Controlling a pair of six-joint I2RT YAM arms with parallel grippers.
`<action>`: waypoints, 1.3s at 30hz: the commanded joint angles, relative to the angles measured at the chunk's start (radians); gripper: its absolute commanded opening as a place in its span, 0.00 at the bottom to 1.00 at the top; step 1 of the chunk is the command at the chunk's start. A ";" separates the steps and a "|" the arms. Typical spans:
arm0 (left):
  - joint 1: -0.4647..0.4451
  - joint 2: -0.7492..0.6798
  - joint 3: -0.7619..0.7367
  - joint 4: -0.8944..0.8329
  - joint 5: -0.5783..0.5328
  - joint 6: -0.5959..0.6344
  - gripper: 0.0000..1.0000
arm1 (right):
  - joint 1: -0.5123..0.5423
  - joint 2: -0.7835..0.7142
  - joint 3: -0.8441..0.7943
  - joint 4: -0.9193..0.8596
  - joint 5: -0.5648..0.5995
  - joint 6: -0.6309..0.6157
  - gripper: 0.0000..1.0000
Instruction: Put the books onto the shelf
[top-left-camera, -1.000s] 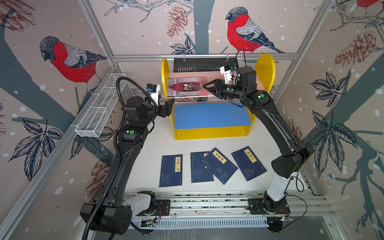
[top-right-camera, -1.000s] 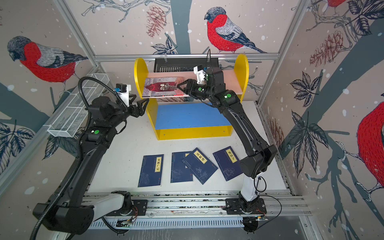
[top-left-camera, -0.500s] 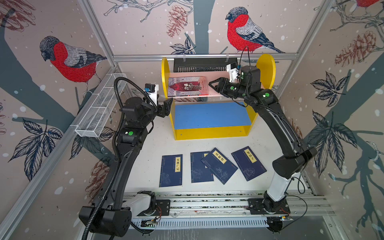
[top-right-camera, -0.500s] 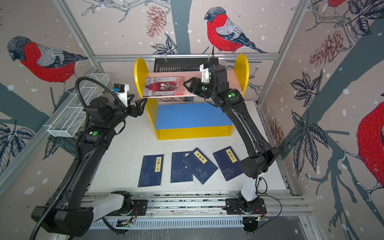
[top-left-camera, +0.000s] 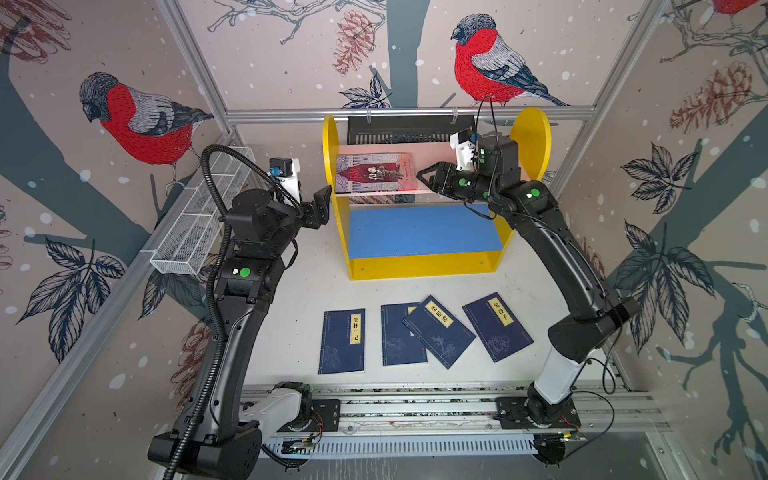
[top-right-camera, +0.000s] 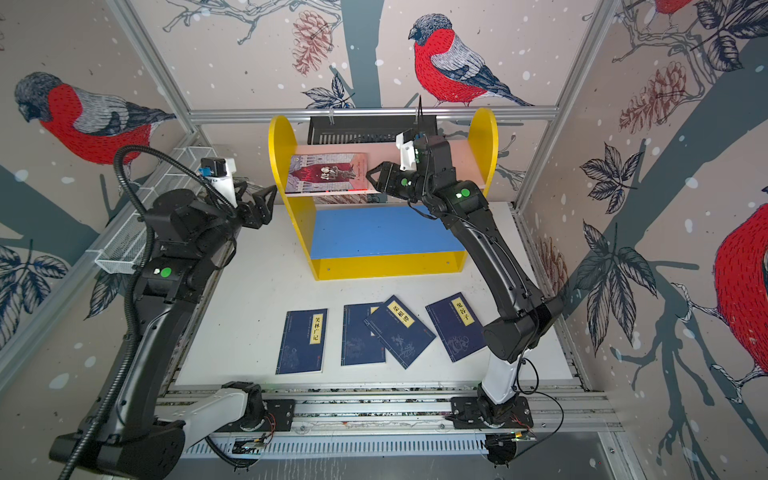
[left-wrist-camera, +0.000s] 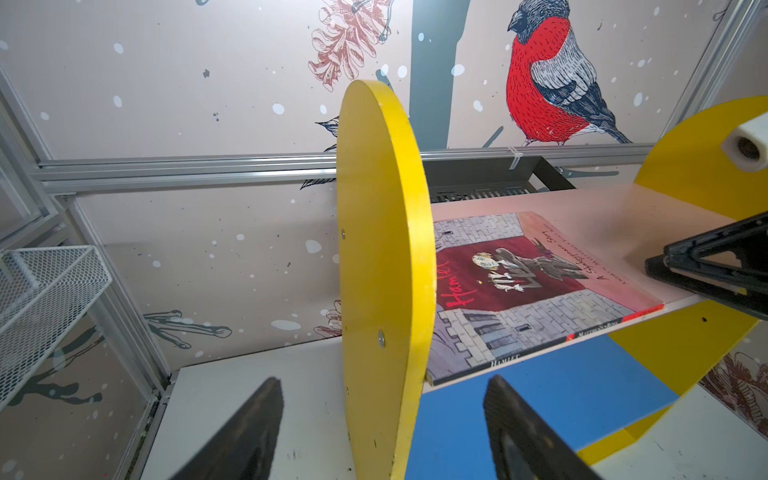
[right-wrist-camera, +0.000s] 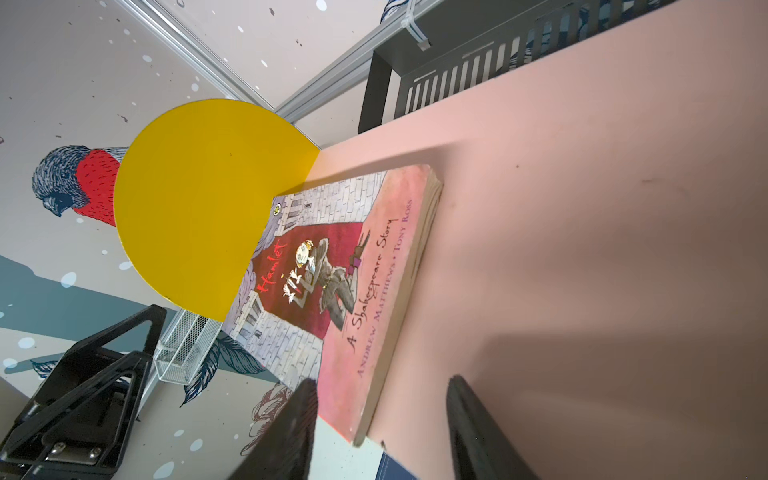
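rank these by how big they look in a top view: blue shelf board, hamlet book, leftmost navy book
1. blue shelf board, clearly the largest.
2-3. hamlet book and leftmost navy book look about alike. The hamlet book lies higher, so probably nearer the camera, and I won't rank them.

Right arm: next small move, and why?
Probably back the right gripper straight out from the pink upper board: its jaws are open and the grey-lilac illustrated paperback already lies flat there, while four navy blue paperbacks wait on the white table.
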 joint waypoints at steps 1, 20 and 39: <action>0.001 0.005 0.022 -0.016 -0.020 -0.033 0.77 | 0.005 -0.005 -0.010 0.005 -0.031 0.008 0.52; 0.001 -0.002 0.025 -0.029 0.046 -0.085 0.77 | 0.017 0.014 -0.025 0.051 -0.133 0.070 0.52; 0.001 -0.019 0.024 -0.045 0.085 -0.106 0.77 | 0.010 0.005 -0.011 0.049 -0.054 0.064 0.54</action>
